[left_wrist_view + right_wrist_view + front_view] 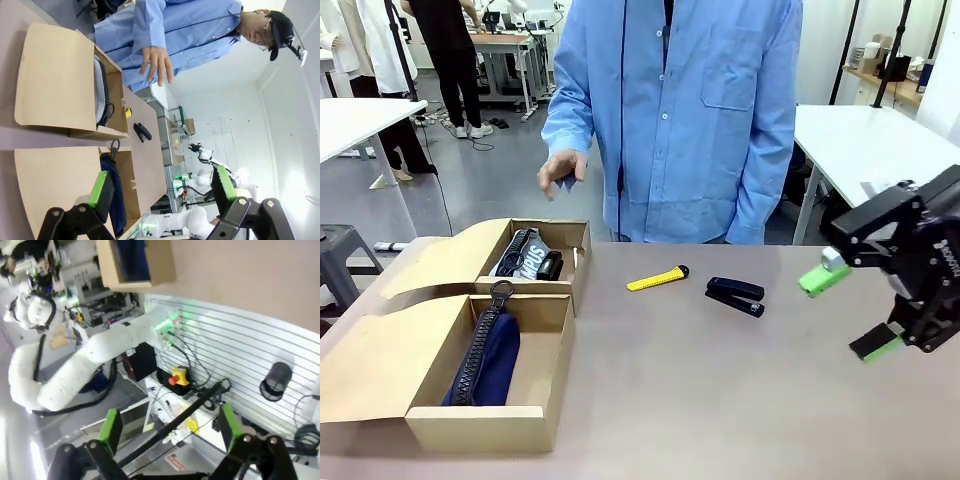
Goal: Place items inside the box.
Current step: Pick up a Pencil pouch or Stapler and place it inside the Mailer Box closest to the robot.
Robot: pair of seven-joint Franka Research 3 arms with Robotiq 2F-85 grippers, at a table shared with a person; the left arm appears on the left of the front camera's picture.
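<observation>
Stapler (735, 296) lies nearest; right gripper (850, 312), jaws wide and empty, should straddle its narrow body squarely.

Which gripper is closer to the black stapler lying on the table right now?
Right. The right gripper hangs open high above the table, off to the right of the stapler, not touching. The left gripper sits beyond both boxes, farther off.

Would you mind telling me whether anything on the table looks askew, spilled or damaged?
Nothing looks damaged or spilled. The yellow utility knife and black stapler simply lie loose on the brown table, outside the open cardboard boxes.
</observation>
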